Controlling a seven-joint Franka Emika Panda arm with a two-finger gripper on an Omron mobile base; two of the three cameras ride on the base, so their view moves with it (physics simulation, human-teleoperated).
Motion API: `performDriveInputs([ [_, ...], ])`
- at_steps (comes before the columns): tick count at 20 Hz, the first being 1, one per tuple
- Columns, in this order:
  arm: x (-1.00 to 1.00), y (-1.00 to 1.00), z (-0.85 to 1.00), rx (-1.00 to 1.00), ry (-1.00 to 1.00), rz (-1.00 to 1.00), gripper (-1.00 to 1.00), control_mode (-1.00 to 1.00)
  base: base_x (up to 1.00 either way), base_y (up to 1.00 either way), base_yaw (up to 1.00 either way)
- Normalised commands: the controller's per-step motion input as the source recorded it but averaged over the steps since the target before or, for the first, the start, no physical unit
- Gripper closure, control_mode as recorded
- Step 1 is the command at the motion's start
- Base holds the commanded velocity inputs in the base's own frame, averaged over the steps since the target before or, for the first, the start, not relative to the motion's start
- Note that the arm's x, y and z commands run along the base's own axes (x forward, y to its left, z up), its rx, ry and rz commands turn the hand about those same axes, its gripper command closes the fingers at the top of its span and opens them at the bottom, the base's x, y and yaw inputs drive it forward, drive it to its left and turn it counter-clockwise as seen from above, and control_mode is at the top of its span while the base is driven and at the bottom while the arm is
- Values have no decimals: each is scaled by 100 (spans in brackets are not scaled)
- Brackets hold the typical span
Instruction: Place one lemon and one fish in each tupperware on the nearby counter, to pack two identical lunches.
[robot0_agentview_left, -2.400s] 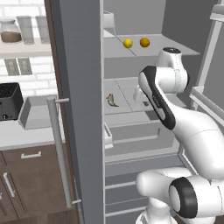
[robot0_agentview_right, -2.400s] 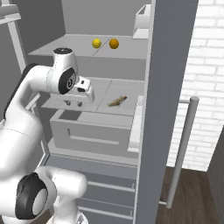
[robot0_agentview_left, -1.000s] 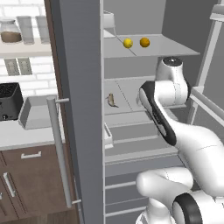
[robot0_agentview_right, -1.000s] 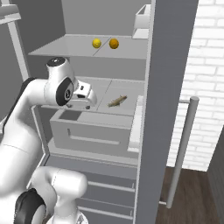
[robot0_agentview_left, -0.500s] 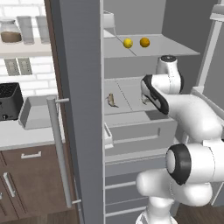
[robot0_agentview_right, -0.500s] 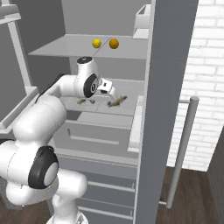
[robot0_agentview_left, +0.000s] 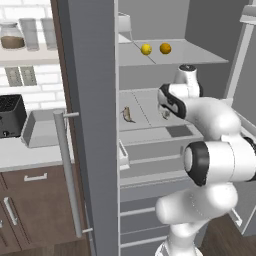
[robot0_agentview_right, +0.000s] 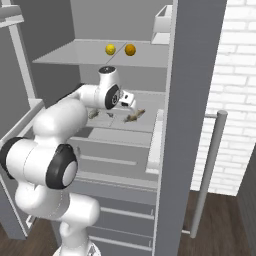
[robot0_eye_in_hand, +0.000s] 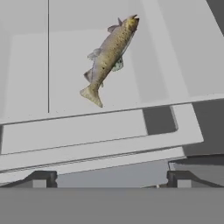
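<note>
Open grey fridge (robot0_agentview_left: 150, 150) shelving takes up the middle of both base views, its tall door (robot0_agentview_left: 87, 125) swung toward the camera with a long bar handle (robot0_agentview_left: 67, 172). Left of that door runs the white counter (robot0_agentview_left: 20, 155) over brown cabinets (robot0_agentview_left: 30, 210), and a light-grey tupperware (robot0_agentview_left: 42, 131) sits on it just beside a black toaster (robot0_agentview_left: 11, 116). Above the counter, a wall shelf (robot0_agentview_left: 25, 52) carries jars.

On the right side, a white brick wall (robot0_agentview_right: 235, 90) stands beyond the door.

White and bulky, the arm (robot0_agentview_left: 215, 155) reaches into the fridge at the middle shelf (robot0_agentview_right: 142, 117). Its gripper (robot0_agentview_right: 111, 112) hangs over that shelf, just beside 1 fish (robot0_agentview_right: 134, 116); a 2nd fish (robot0_agentview_right: 93, 114) lies on the same shelf, partly hidden behind the arm. From the left base view, 1 fish (robot0_agentview_left: 127, 114) lies near the shelf's left side, well apart from the arm's wrist.

Seen from the hand, the fish (robot0_eye_in_hand: 108, 57) lies diagonally on the pale shelf floor, head toward the upper right, tail toward the lower left. The 2 dark fingertips (robot0_eye_in_hand: 40, 178) stand far apart at the bottom corners, spread wide with nothing between them, short of the fish.

On the top shelf (robot0_agentview_left: 175, 52) rest 2 fruits side by side, apart: the bright yellow lemon (robot0_agentview_left: 146, 49) and the orange.
</note>
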Motion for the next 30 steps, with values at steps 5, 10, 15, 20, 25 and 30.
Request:
performDriveInputs([
  [5, 33, 0, -50, 0, -4, 0, -100, -100, 0, 0, 0],
  [10, 27, 0, -31, 0, -4, 0, -100, -100, 0, 0, 0],
  [15, 37, 0, 6, 1, 0, -4, -100, -100, 0, 0, 0],
  [20, 52, 0, 1, 7, 0, -10, -100, -100, 0, 0, 0],
  [25, 41, -3, -5, 9, 0, -11, -100, -100, 0, 0, 0],
  [30, 19, -16, -5, 3, 0, -6, -100, -100, 0, 0, 0],
])
